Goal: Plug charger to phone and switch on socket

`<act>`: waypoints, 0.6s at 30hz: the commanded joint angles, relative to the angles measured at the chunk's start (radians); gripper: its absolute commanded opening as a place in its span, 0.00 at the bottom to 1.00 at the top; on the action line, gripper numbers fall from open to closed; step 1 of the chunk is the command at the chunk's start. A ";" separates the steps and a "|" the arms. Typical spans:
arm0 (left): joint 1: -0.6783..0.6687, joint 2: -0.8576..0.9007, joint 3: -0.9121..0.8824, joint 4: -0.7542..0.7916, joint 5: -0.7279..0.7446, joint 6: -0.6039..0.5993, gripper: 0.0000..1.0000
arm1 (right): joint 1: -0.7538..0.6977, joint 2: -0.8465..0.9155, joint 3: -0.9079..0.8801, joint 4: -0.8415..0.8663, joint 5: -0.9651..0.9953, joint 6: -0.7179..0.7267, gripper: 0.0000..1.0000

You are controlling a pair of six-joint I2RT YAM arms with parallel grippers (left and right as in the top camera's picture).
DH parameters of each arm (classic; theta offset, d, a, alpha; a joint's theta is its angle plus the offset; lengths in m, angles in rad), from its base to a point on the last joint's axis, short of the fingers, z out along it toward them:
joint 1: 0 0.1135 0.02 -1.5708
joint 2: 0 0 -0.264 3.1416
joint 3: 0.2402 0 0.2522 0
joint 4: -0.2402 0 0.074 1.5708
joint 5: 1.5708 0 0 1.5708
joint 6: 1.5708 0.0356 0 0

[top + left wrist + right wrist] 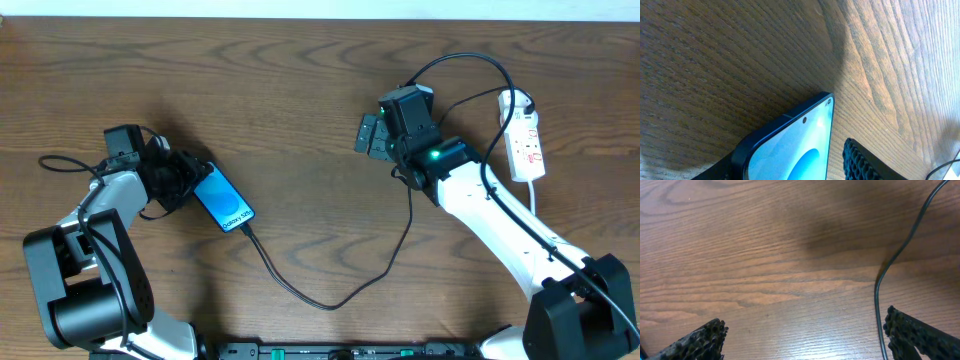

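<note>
We list the phone [222, 199]: slim, stiff, likely slick glass, best gripped by its long edges, between the parted jaws of the left gripper [197, 181]; right gripper [802, 322] agape beside the limp charger [900, 250].

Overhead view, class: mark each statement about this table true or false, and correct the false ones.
1. The phone lies screen up at the left claw. True.
2. The right claw holds the charger. False: its jaws stand open and grip nothing, and the cable lies on the table.
3. The socket lies on the right side of the table. True.
4. The phone's screen is dark. False: it is lit blue.
5. The charger's cable runs up to one end of the phone. True.
</note>
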 commanded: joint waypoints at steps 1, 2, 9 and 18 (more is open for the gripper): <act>0.003 0.032 -0.023 -0.025 -0.085 0.006 0.56 | -0.002 -0.010 0.006 -0.003 0.019 -0.008 0.99; 0.003 0.032 -0.023 -0.025 -0.085 0.006 0.56 | -0.002 -0.010 0.006 -0.003 0.019 -0.008 0.99; 0.003 0.032 -0.023 -0.025 -0.085 0.006 0.63 | -0.002 -0.010 0.006 -0.003 0.018 -0.008 0.99; 0.003 0.032 -0.023 -0.026 -0.085 0.006 0.64 | -0.002 -0.010 0.006 -0.003 0.019 -0.008 0.99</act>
